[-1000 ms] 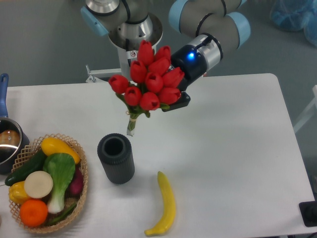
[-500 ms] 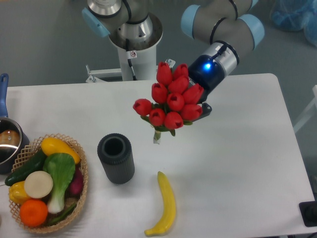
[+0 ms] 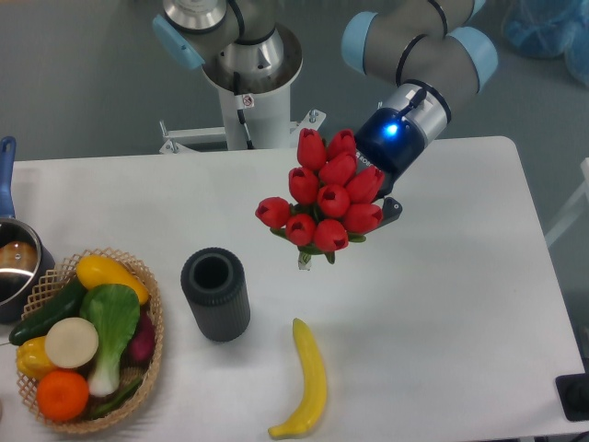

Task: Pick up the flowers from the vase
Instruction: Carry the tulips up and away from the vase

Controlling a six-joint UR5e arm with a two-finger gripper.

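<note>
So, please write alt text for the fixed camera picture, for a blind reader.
A robot arm's pincer holds red flowers in the air above a white table, right of an empty dark vase. A banana and a basket of vegetables lie nearby.

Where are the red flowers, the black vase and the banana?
flowers (image 3: pixel 324 198), fixed camera, on a middle red bud.
vase (image 3: pixel 217 304), fixed camera, on its ribbed side.
banana (image 3: pixel 307 378), fixed camera, on its middle.

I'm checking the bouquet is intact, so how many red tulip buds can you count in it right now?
10 buds show in the flowers: two at the top, four in the middle, one out to the left, three along the bottom. More may be hidden behind these, toward the gripper.
</note>
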